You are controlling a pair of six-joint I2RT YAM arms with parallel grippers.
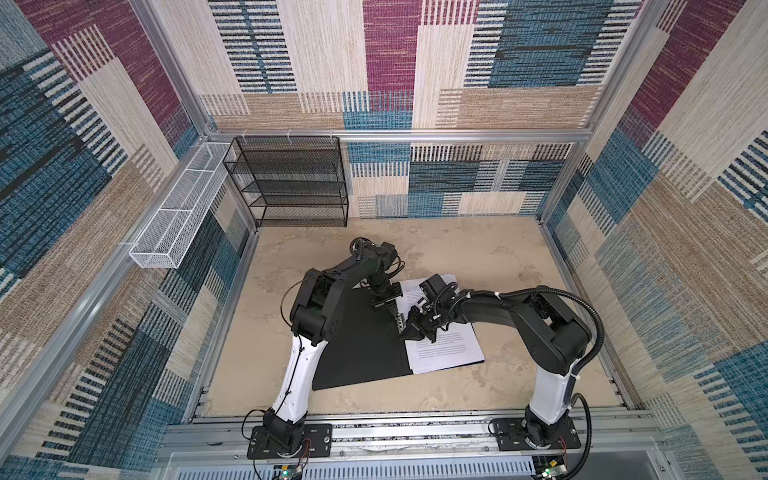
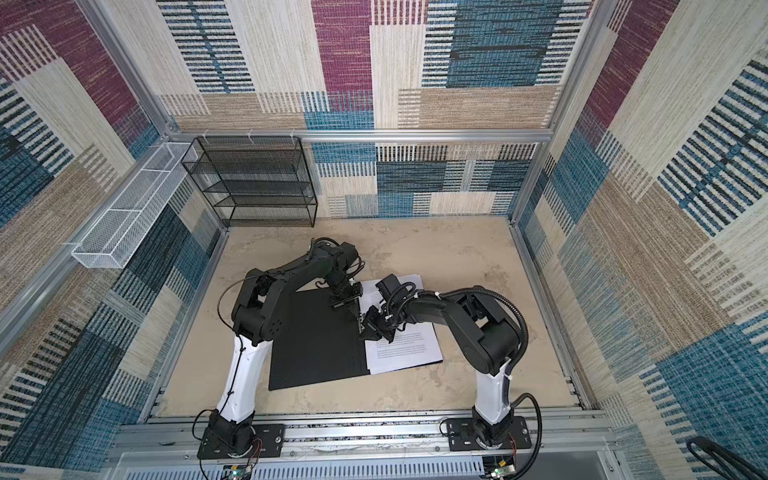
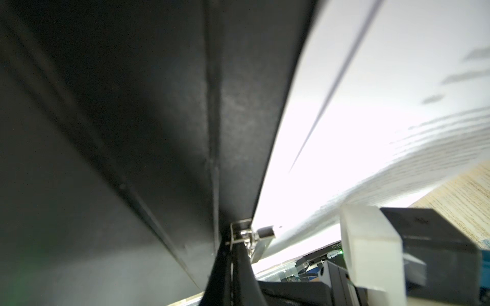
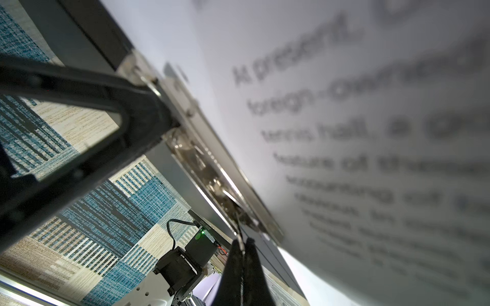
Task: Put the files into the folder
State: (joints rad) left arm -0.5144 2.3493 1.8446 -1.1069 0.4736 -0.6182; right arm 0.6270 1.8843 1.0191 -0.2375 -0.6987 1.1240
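One folder on one surface; one metal clip at its spine; at least two files, the stack hiding any exact sheet count; one black mesh rack; one white mesh basket; two robot arms, the left arm and the right arm

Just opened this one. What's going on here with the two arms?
The folder lies open on the table, black inside up, with the files stacked on its right half. Both arms meet at the metal clip along the spine. The left gripper is at one end and the right gripper further along, each with its fingers shut against the clip. I cannot tell whether the sheets are tucked under it.
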